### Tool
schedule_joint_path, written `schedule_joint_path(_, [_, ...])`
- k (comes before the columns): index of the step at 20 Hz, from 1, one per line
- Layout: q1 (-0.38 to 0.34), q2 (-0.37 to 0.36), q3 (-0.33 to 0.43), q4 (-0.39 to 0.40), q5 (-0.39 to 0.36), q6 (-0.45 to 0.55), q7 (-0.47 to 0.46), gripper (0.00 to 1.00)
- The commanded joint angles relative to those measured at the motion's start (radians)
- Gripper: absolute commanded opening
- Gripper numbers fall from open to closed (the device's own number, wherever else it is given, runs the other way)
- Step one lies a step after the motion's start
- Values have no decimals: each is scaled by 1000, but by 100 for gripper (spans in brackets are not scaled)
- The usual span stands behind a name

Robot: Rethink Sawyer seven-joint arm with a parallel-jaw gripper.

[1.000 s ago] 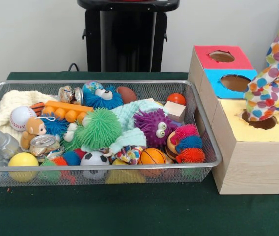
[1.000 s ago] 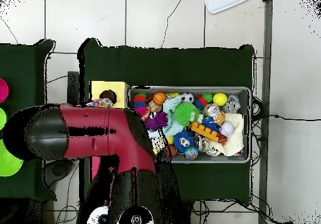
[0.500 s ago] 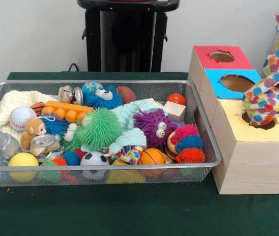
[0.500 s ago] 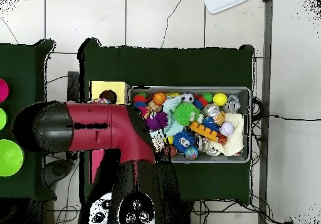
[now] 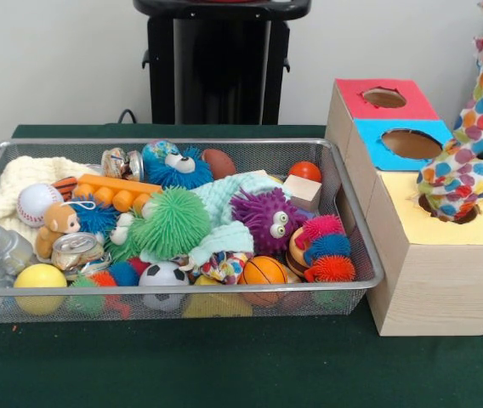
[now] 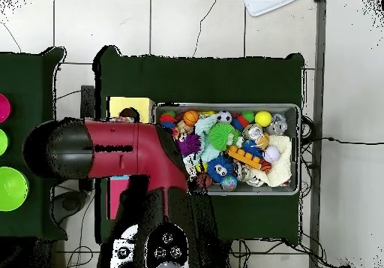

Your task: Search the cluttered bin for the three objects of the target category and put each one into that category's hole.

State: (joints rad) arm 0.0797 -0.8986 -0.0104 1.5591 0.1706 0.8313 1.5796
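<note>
A polka-dot cloth (image 5: 463, 174) hangs bunched over the yellow box's hole (image 5: 452, 209), not yet fully inside. The gripper is mostly out of view; jaws are closed on the cloth. The bin (image 5: 356, 246) remains cluttered; further searching appears necessary.

Arm (image 6: 112, 151) extends horizontally in the overhead view; the gripper (image 5: 463, 183), holding polka-dot fabric, points downward.

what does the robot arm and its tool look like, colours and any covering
In the overhead view the arm is a thick rounded tube, dark red with black end caps and a black slot along its top. In the front view the tool is a bare black gripper holding a white cloth with orange, blue, green, red and purple dots. No loose cables show on the arm.
</note>
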Motion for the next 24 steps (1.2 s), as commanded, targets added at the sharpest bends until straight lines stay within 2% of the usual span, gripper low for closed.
schedule_joint_path(1, [-47, 54, 62, 43, 20, -70, 130, 0])
schedule_joint_path(17, [-66, 84, 80, 76, 4, -172, 110, 0])
schedule_joint_path(24, [-48, 119, 63, 73, -10, -229, 141, 0])
